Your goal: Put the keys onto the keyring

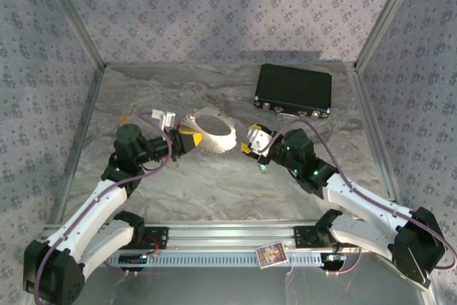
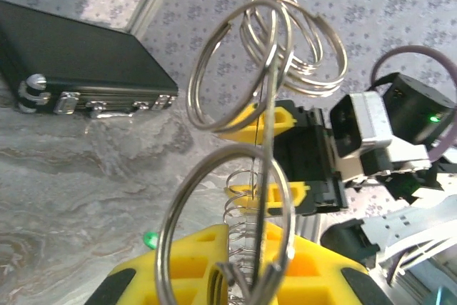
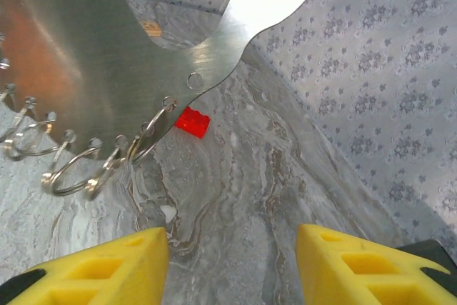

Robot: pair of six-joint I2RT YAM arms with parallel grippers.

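My left gripper (image 1: pixel 178 139) (image 2: pixel 250 276) is shut on the edge of a shiny metal plate (image 1: pixel 211 133) (image 3: pixel 107 33) and holds it above the table. Several silvery keyrings (image 2: pixel 235 69) (image 3: pixel 71 169) hang through holes along the plate's rim. My right gripper (image 1: pixel 253 142) (image 3: pixel 232 248) stands open just right of the plate, its yellow fingers (image 3: pixel 357 262) wide apart with nothing between them. The green key (image 1: pixel 263 169) (image 2: pixel 150 239) lies on the table under the right gripper. A small red plastic piece (image 3: pixel 191 121) lies on the table beyond the plate; I cannot tell whether it is a key.
A black rectangular box (image 1: pixel 293 91) (image 2: pixel 78 69) with metal latches lies at the back right of the marbled table (image 1: pixel 214 191). Patterned walls (image 1: pixel 214 5) close in the back and both sides.
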